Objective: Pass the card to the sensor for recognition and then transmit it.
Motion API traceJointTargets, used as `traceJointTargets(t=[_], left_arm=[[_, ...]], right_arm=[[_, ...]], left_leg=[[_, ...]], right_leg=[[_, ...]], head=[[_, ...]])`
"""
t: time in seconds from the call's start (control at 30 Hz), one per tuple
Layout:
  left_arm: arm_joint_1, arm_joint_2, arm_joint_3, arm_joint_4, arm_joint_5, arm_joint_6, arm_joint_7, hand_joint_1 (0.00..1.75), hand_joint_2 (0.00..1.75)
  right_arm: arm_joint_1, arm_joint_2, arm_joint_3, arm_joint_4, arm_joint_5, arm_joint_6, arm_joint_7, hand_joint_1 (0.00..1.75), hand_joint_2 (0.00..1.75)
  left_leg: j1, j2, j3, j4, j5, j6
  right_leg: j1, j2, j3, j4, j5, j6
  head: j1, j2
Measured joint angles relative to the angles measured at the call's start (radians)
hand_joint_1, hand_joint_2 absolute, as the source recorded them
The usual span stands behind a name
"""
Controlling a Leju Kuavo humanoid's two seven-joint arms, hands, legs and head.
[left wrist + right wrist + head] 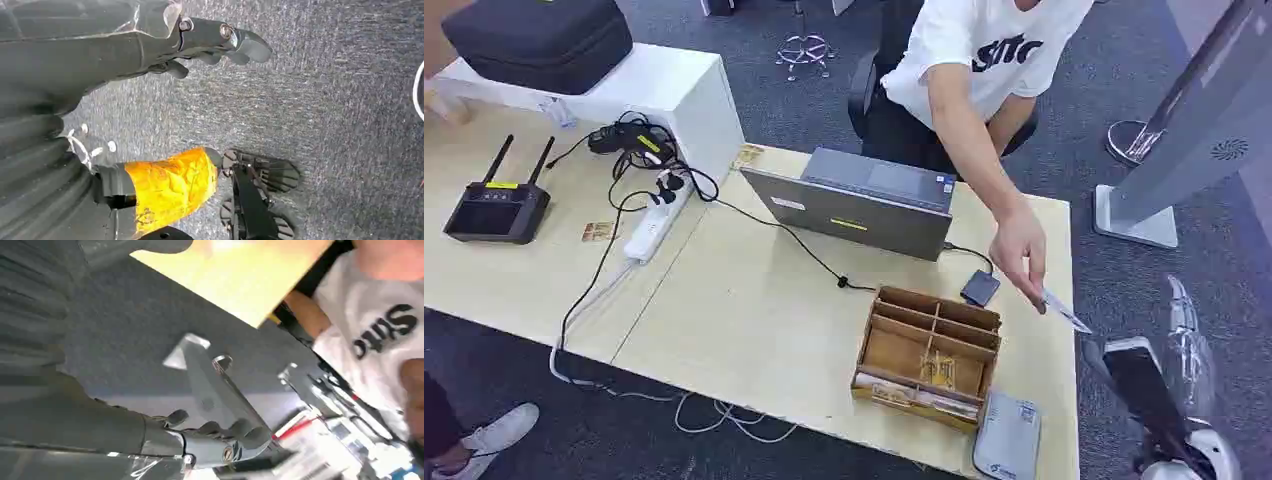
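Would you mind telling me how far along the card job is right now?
Nothing looks done yet. In hand: the person's hand holds the card out toward the robot's right hand, which has not taken it. Left: taking it, presenting it to the sensor and handing it on. The left hand hangs over the carpet.

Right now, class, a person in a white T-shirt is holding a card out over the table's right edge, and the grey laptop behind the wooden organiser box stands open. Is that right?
Yes. In the head view the laptop is open. The rest holds: the person's hand holds the card out over the table's right edge, and the laptop lies behind the wooden organiser box.
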Motion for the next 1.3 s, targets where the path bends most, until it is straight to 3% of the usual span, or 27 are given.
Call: traceJointTargets(t=[0.4, 0.43, 0.47, 0.5, 0.63, 0.67, 0.93, 1.3], left_arm=[[-0.017, -0.009, 0.038, 0.000, -0.066, -0.006, 0.001, 0.00, 1.75], [-0.018, -0.010, 0.040, 0.000, -0.072, -0.006, 0.002, 0.00, 1.75], [-0.019, -0.010, 0.043, 0.000, -0.077, -0.006, 0.002, 0.00, 1.75], [-0.020, -0.011, 0.047, 0.000, -0.083, -0.006, 0.002, 0.00, 1.75], [-0.024, -0.014, 0.064, 0.000, -0.109, -0.006, 0.003, 0.00, 1.75], [-0.026, -0.015, 0.066, 0.001, -0.116, -0.006, 0.003, 0.00, 1.75], [-0.034, -0.019, 0.097, 0.005, -0.170, -0.006, 0.003, 0.00, 1.75], [-0.038, -0.022, 0.116, 0.008, -0.187, 0.000, 0.003, 0.00, 1.75]], right_arm=[[-0.117, 0.000, 0.291, -0.051, 0.317, -0.112, 0.082, 0.00, 1.75], [-0.127, 0.000, 0.314, -0.053, 0.341, -0.121, 0.089, 0.63, 1.75], [-0.137, 0.000, 0.340, -0.055, 0.367, -0.132, 0.099, 1.54, 1.75], [-0.147, 0.000, 0.362, -0.056, 0.391, -0.140, 0.106, 1.61, 1.75], [-0.185, 0.000, 0.454, -0.056, 0.491, -0.177, 0.146, 1.61, 1.75], [-0.192, 0.000, 0.481, -0.056, 0.519, -0.188, 0.158, 1.75, 1.75], [-0.252, 0.000, 0.635, -0.052, 0.717, -0.258, 0.242, 1.75, 1.75], [-0.271, -0.001, 0.681, -0.017, 0.741, -0.278, 0.270, 1.75, 1.75]], left_leg=[[0.000, 0.001, 0.001, 0.000, 0.001, 0.000], [0.000, 0.001, 0.001, 0.000, 0.002, 0.000], [0.000, 0.001, 0.001, 0.000, 0.002, 0.000], [0.000, 0.001, 0.001, 0.000, 0.002, 0.000], [0.000, 0.001, 0.000, 0.000, 0.003, -0.001], [0.000, 0.001, 0.000, 0.000, 0.003, -0.001], [0.000, 0.001, 0.001, 0.000, 0.003, -0.001], [0.000, 0.001, 0.000, 0.000, 0.003, -0.001]], right_leg=[[0.000, 0.000, 0.000, 0.000, 0.001, -0.001], [0.000, 0.000, 0.000, 0.000, 0.001, -0.001], [0.000, 0.000, 0.000, 0.000, 0.001, -0.001], [0.000, 0.000, 0.000, 0.000, 0.001, -0.001], [0.000, 0.000, 0.000, 0.000, 0.002, -0.002], [0.000, 0.000, 0.000, 0.000, 0.002, -0.002], [0.000, 0.000, 0.000, 0.000, 0.002, -0.002], [0.000, 0.000, 0.000, 0.000, 0.002, -0.002]], head=[[0.000, 0.000], [0.000, 0.000], [0.000, 0.000], [0.000, 0.000], [0.000, 0.000], [0.000, 0.000], [0.000, 0.000], [0.000, 0.000]])
